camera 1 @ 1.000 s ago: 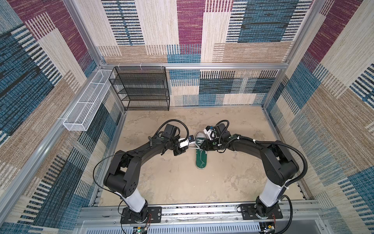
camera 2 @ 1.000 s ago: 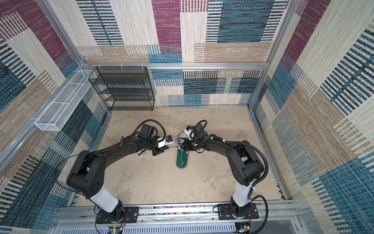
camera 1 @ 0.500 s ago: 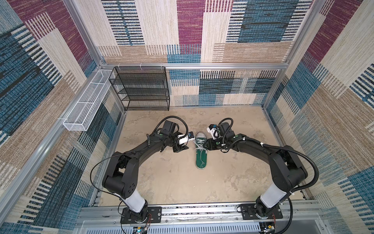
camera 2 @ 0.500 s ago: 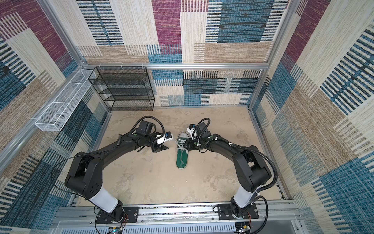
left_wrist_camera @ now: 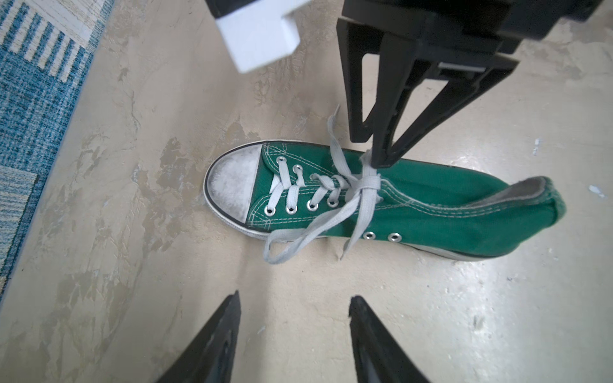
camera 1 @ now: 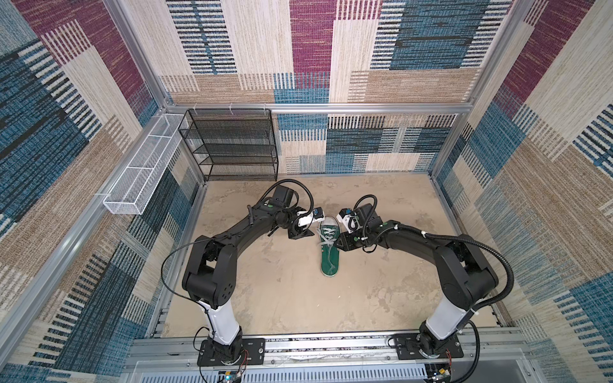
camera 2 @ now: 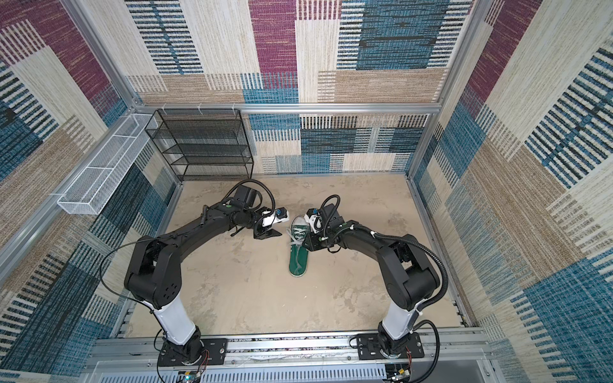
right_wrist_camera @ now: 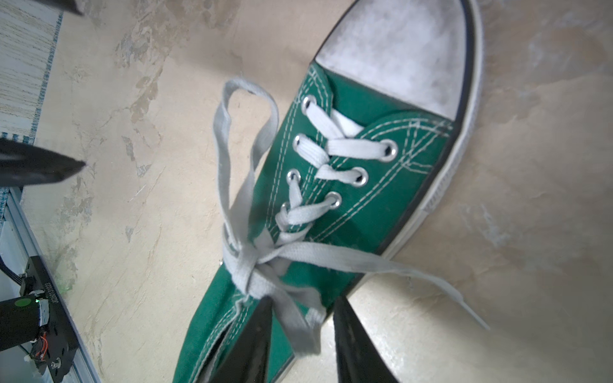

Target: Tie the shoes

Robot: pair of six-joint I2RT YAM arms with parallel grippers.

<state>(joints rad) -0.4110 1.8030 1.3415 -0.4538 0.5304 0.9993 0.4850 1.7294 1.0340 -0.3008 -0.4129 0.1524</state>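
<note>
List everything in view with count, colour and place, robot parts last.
sneaker: one, green with white toe cap, mid-floor between the grippers.
laces: one set, whitish, knotted on the sneaker, loop and ends trailing.
shelf rack: one, black mesh, far wall, left.
basket: one, white wire, on the left wall.
floor: one, beige, mottled.
walls: three, blue-maroon-beige carpet, around the floor.
arms: two, black, reaching in from the near rail.
left gripper: one, black, open, beside the sneaker.
right gripper: one, black, at the knot, lace between its jaws.
</note>
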